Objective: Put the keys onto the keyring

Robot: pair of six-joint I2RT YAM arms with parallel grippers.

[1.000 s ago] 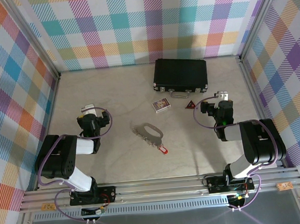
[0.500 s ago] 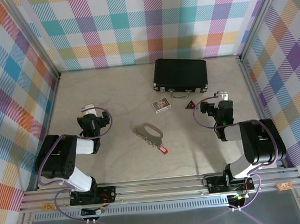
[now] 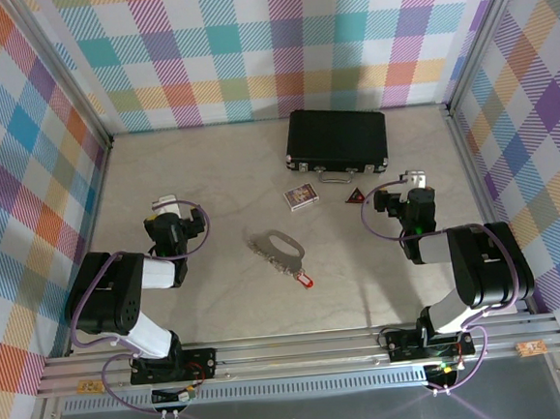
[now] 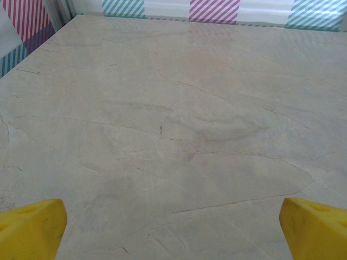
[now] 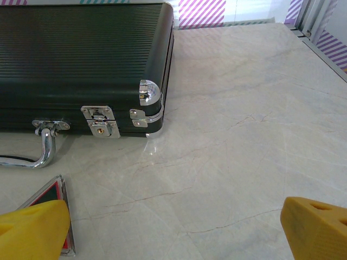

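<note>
The left tool (image 3: 166,201) and right tool (image 3: 414,176) stand spread and empty, while the red-headed key (image 3: 304,281) lies mid-way across the worktop (image 3: 209,176), at five o'clock of the keyring (image 3: 279,245). Light, flat and likely to skid, the key looks best pinched by its plastic head.

The left arm (image 3: 123,304) and right arm (image 3: 474,272) are built of glossy black joints and white link shells, each trailing looped purple cable (image 3: 205,227). A small green light (image 3: 416,226) glows at centre right of the frame. The end effector fingers (image 4: 30,227) are blunt yellow plastic.
</note>
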